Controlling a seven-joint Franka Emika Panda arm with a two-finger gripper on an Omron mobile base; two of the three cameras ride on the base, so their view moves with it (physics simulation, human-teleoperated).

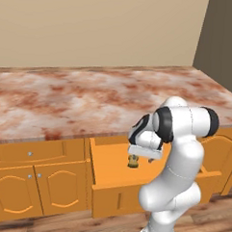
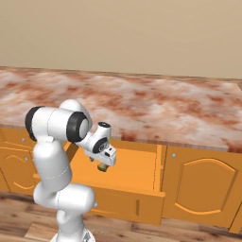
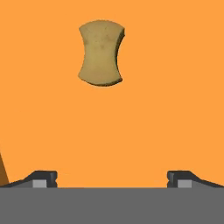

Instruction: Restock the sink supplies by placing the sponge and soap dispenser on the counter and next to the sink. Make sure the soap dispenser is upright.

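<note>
The open drawer [image 1: 113, 168] offered a bare orange floor on all sides of the sponge [image 3: 101, 53], which lay alone and flat. The counter [image 1: 89, 102] edge overhung the drawer's rear; the drawer's front and side walls bounded access.

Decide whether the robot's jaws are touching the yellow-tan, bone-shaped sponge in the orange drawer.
Apart. In the hand view the sponge lies on the drawer floor, with bare orange plainly between it and the open gripper.

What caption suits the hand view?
Open gripper poised above the sponge lying on the orange floor of the open drawer.
</note>
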